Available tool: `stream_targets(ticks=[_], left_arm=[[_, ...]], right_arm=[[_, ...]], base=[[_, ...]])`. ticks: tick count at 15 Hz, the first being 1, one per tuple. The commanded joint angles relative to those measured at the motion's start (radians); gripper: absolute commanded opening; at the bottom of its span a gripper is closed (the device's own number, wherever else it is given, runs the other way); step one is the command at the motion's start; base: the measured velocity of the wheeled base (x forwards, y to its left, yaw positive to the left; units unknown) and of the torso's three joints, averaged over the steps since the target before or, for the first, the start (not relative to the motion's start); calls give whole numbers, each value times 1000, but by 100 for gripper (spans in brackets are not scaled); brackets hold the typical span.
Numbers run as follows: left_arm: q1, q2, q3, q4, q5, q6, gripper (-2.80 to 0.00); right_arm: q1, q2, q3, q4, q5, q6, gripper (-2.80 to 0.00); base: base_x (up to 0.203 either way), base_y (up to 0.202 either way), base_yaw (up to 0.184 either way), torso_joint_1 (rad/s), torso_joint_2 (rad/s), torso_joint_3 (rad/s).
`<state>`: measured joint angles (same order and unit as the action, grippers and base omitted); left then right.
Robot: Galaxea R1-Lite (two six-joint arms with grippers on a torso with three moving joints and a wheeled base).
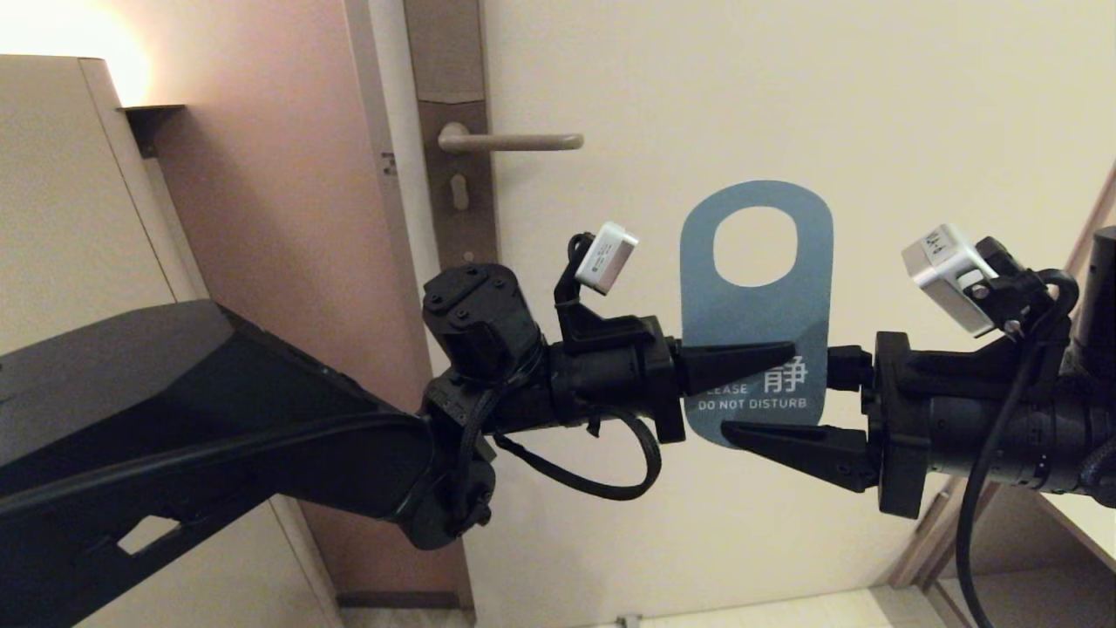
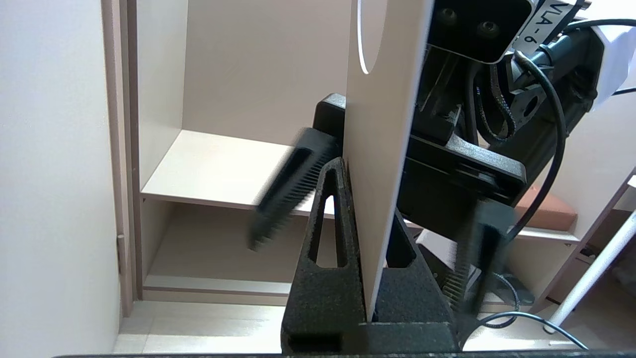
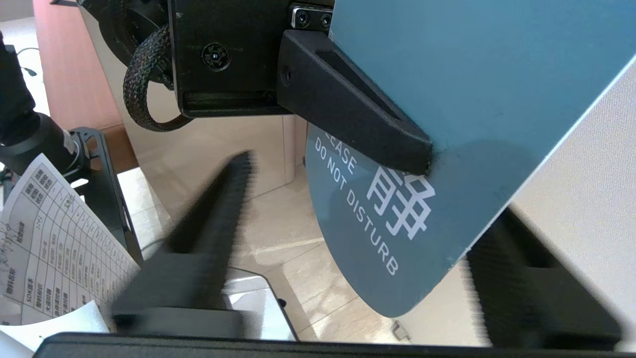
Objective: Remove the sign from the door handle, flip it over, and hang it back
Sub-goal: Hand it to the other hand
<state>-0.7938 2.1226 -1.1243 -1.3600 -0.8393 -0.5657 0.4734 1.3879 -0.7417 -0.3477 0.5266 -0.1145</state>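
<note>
Sign held in mid-air between my two claws, off the door handle.

Head view: my left claw (image 1: 767, 356) is clamped on the lower part of the sign (image 1: 757, 301), blue side facing me with "DO NOT DISTURB" in white; the sign hangs upright in front of the door (image 1: 785, 105), below and to the right of the door handle (image 1: 514, 140), well apart from it. My right claw (image 1: 785, 397) comes in from the right with its fingers apart around the sign's lower end, one behind the card and one in front of it. Left wrist view: my two fingers (image 2: 328, 238) pinch the card edge-on. Right wrist view: my fingers (image 3: 208, 233) stand apart on either side of the blue card (image 3: 447, 99).
</note>
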Motion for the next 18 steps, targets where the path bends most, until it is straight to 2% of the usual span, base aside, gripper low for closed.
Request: stream_targets(ticks=[1, 18], left_arm=[[-1, 2, 1, -8, -4, -2, -280], [-22, 22, -3, -8, -6, -13, -280]], right_arm=[[1, -1, 2, -2, 4, -2, -280], [-1, -23, 31, -2, 1, -2, -280]], base=[[0, 0, 0, 0, 0, 0], [0, 0, 0, 0, 0, 0]])
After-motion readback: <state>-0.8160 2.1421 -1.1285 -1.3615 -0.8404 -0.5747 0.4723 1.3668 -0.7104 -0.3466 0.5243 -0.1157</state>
